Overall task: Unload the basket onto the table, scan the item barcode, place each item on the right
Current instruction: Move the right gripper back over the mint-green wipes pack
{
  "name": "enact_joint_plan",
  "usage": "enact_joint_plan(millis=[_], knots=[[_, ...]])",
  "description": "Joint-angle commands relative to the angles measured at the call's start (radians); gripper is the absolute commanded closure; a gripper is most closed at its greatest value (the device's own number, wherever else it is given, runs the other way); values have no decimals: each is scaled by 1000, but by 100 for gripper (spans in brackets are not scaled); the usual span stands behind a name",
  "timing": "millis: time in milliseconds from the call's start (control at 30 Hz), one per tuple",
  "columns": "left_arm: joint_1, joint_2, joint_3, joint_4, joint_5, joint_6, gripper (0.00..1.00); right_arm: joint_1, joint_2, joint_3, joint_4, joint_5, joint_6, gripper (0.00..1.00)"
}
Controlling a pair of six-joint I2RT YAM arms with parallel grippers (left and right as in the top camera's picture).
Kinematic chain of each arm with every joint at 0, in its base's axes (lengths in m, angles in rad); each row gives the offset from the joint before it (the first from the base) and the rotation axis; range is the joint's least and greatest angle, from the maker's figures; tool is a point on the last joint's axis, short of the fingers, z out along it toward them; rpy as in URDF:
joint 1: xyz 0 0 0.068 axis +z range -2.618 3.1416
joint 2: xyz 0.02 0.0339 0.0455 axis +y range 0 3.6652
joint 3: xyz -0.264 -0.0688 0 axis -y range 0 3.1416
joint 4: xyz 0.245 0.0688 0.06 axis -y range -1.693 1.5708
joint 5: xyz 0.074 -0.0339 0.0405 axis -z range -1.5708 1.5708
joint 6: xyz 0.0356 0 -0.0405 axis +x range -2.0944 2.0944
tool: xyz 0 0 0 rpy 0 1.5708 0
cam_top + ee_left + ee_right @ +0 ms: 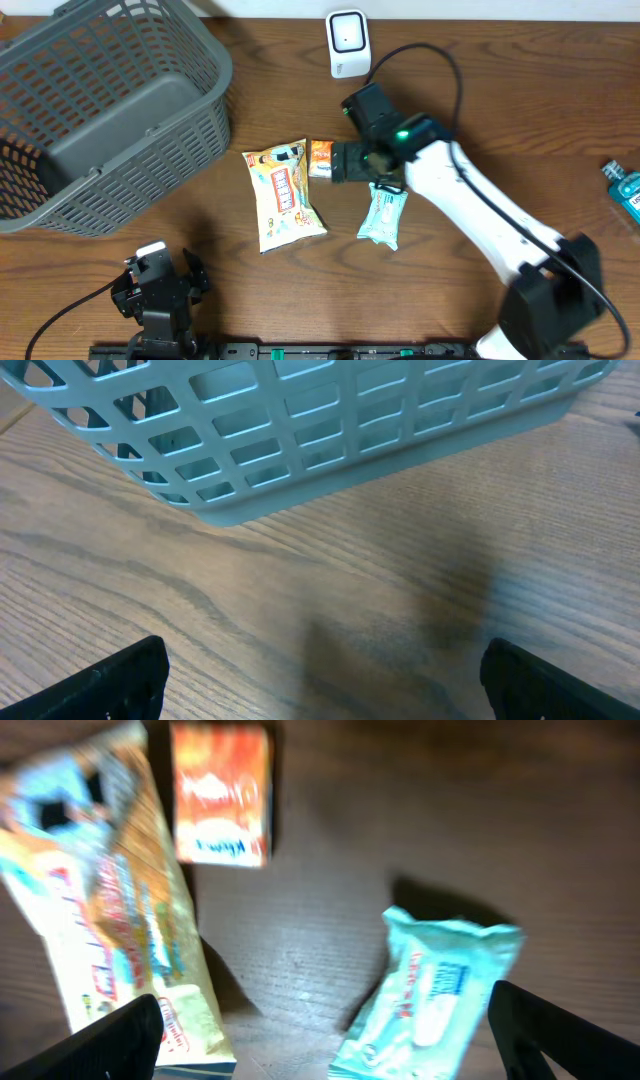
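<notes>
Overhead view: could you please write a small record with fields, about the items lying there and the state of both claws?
scanner: white scanner, far side, centre
basket: grey basket, far left, nothing seen inside
items: yellow snack bag, orange box, light blue wipes pack
right claw: right claw open, above the orange box and the wipes pack, holding nothing
left claw: left claw open, near the basket, holding nothing
barcode: not readable in any view

Grey lattice basket, orange box, pale-blue packet, wood-grain table
</notes>
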State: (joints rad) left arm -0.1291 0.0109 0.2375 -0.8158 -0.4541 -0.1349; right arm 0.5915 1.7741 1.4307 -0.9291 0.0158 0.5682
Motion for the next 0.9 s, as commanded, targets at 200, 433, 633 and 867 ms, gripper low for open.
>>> enact_joint_plan(millis=[200,433,633,867], knots=[[-2,-6,-19,-43,-2,-9,0,77,87,-3,13,-37,39,1],[-2,-6,-19,-43,-2,-9,0,84,110,-5,47,-30,64,1],[-2,-6,-19,-43,-2,-9,0,85,143,-6,-50,53,125,18],[-2,-6,-19,-43,-2,-9,0,87,143,-6,-124,135,197,23]])
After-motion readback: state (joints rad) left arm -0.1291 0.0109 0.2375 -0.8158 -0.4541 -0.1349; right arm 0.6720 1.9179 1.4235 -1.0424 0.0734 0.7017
